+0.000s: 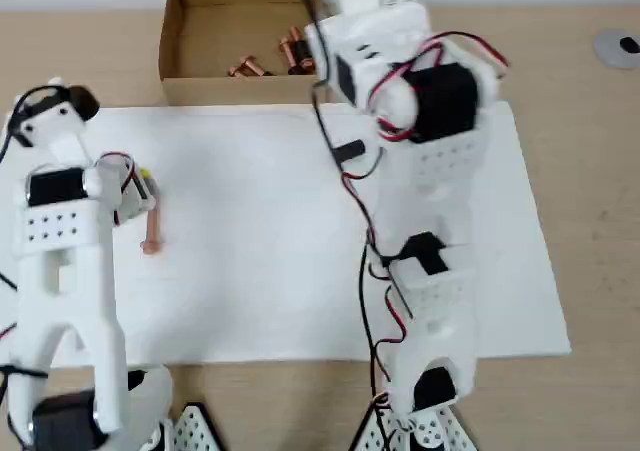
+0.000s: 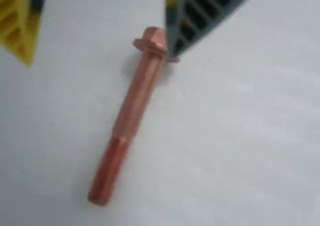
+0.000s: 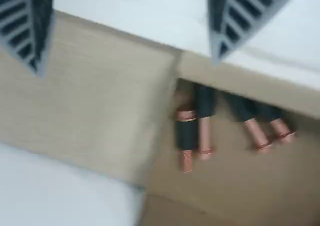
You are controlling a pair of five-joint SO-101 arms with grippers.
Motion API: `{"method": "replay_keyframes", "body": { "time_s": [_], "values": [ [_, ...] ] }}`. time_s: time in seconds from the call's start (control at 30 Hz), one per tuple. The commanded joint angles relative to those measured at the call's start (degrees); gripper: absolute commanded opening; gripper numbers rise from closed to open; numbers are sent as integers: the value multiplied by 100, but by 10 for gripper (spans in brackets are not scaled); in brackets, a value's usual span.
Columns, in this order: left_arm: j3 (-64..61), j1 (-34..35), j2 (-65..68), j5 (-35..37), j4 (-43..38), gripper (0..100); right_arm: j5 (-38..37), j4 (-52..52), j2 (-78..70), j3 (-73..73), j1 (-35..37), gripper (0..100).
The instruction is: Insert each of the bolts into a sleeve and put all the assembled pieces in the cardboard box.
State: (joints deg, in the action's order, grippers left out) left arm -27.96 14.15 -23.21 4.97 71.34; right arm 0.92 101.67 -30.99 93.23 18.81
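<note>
Bolt (image 2: 131,121) lies at nine o'clock, left gripper (image 2: 98,55) spread about its head; centring on the shank should steady the pinch. Right gripper (image 3: 127,64) hangs spread beside the box (image 1: 230,91).

Wooden table (image 1: 590,171), white sheet (image 1: 250,261) flat across the middle. Cardboard box (image 1: 172,41) sits on the wood at the sheet's far edge. On the sheet: copper bolt (image 1: 151,233) lying flat by the left arm, black sleeve (image 1: 348,151) nearer the middle. Small grey disc (image 1: 615,46) on bare wood, far right corner.
</note>
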Motion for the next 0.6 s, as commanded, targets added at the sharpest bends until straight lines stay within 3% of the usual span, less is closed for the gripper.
{"method": "replay_keyframes", "body": {
  "time_s": [0.0, 0.17, 0.37, 0.57],
  "values": [
    [677, -62, 356, 0, 132, 189, 35, 79, 347, 198, -426, 254],
    [1459, -132, 1068, 607, 97, 189, 53, 79, 382, -453, -769, 254],
    [2620, -712, 2088, 1301, 141, 188, 53, 79, 382, -734, -804, 254],
    [3226, -949, 2747, 2365, 1002, 188, 53, 88, 382, -743, -813, 253]
  ]
}}
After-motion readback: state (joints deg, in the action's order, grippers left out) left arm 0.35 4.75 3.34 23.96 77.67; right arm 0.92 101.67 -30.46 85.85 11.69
